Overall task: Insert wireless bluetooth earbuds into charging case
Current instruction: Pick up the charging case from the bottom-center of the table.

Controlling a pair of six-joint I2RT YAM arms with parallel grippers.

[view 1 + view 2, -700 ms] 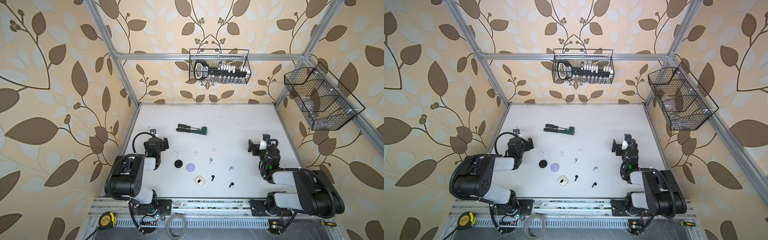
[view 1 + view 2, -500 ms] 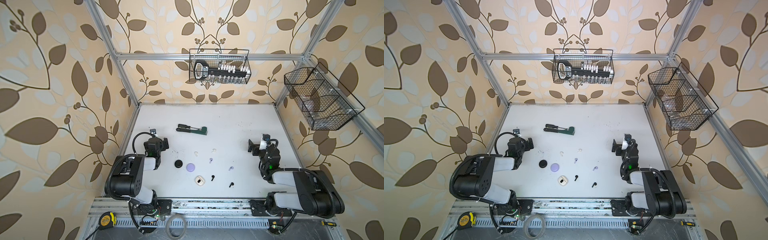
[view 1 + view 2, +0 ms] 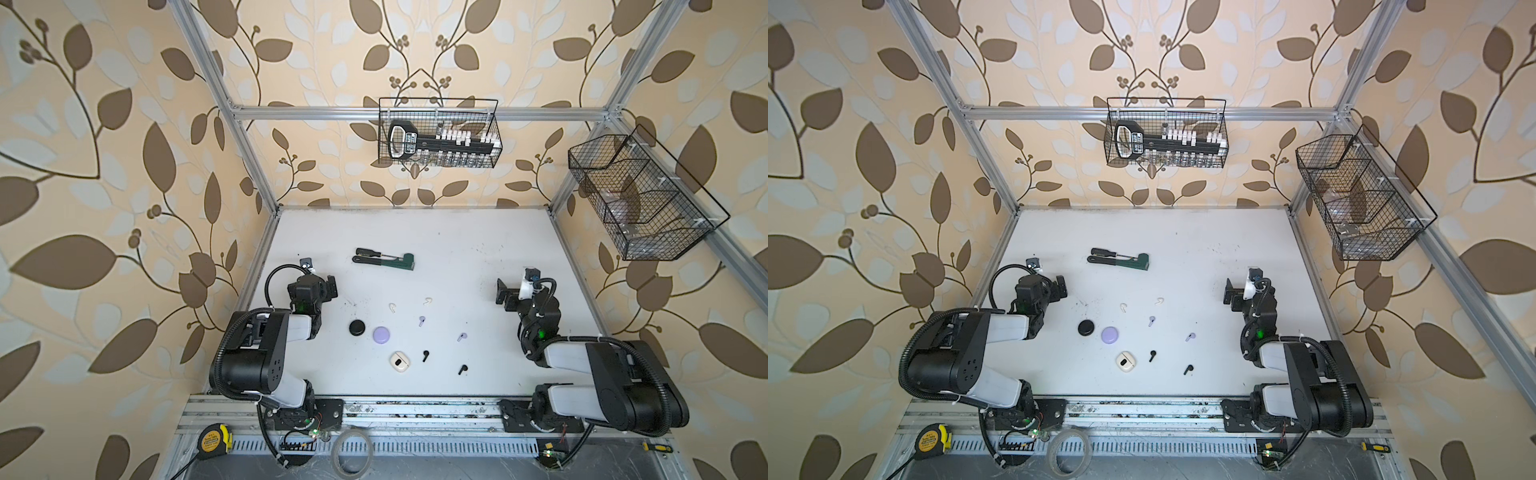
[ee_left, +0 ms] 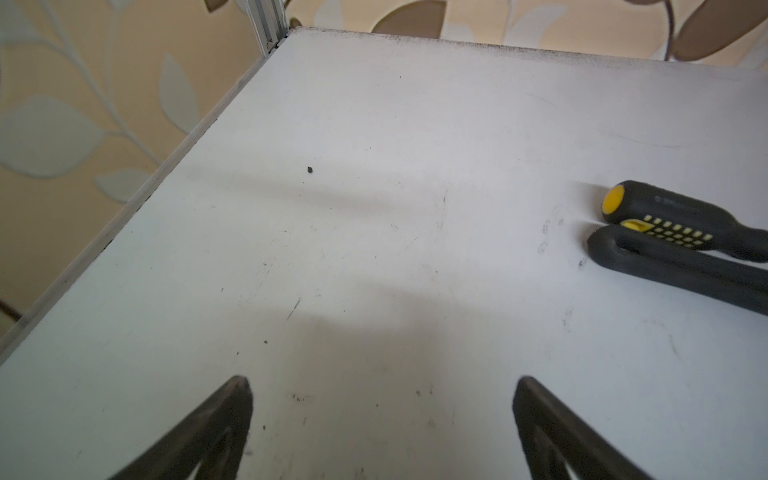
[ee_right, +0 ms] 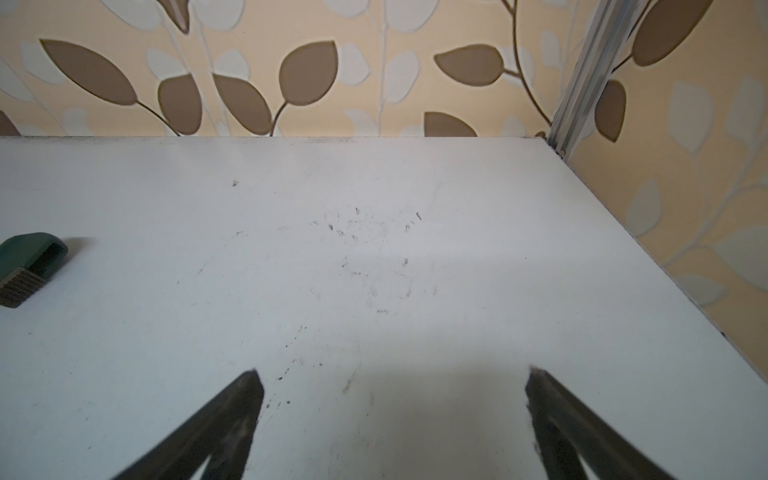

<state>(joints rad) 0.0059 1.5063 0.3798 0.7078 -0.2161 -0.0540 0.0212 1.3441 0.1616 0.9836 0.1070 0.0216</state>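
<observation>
Six tiny earbuds lie loose mid-table in both top views: two white hooked ones point(image 3: 392, 307) point(image 3: 427, 300), two lilac point(image 3: 422, 320) point(image 3: 461, 336) and two black point(image 3: 425, 355) point(image 3: 462, 369). Left of them sit a black round case point(image 3: 357, 328), a lilac round case point(image 3: 381, 335) and a cream case point(image 3: 398, 361). My left gripper point(image 3: 329, 288) rests open near the table's left edge, well left of the cases. My right gripper point(image 3: 503, 293) stands open at the right, apart from the buds. Both wrist views show only bare table between wide jaws point(image 4: 382, 386) point(image 5: 392, 380).
A black-and-yellow screwdriver point(image 4: 665, 216) and a green tool point(image 3: 395, 262) lie behind the earbuds. Wire baskets hang on the back wall point(image 3: 438, 133) and the right wall point(image 3: 640, 199). A tape measure point(image 3: 212, 440) sits below the front rail.
</observation>
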